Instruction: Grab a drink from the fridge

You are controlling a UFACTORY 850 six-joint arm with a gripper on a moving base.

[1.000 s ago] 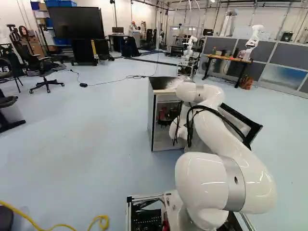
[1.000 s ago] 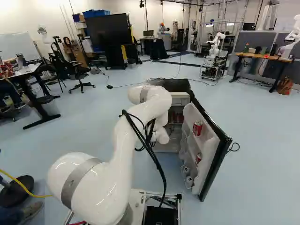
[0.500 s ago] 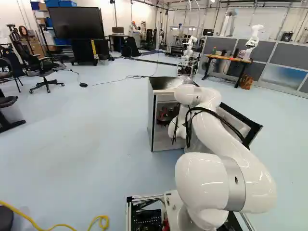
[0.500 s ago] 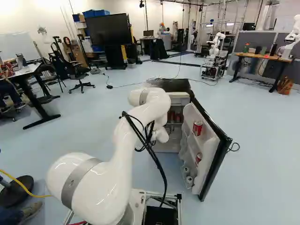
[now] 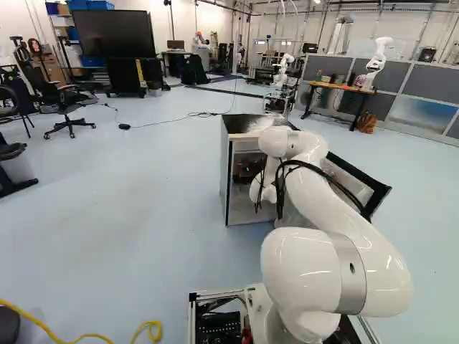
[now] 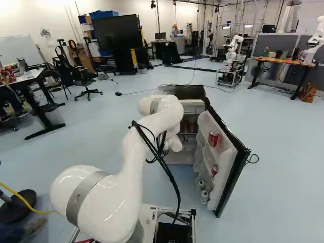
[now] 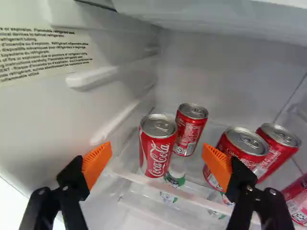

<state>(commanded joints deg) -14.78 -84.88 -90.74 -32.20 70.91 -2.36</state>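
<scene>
Drink cans stand upright in the fridge, low ahead of your gripper, whose two fingers are well apart with nothing gripped. The nearest can shows in the gap between the orange pads, with room on either side of it in your wrist view. Just behind it is a second can, so you have little space past the first one's back edge. One finger is near the ribbed side wall; mind the ribs standing out there. The other finger overlaps a third can in the view; you cannot tell whether they touch. A fourth can stands beside that one, and a fifth shows in part. Watch the pale shelf rim on the near side of the cans, and the ledge overhead. Your arm reaches in at the fridge's open front. In the right base view, the door stands wide to its right, holding two more red cans, an upper one and a lower one.
</scene>
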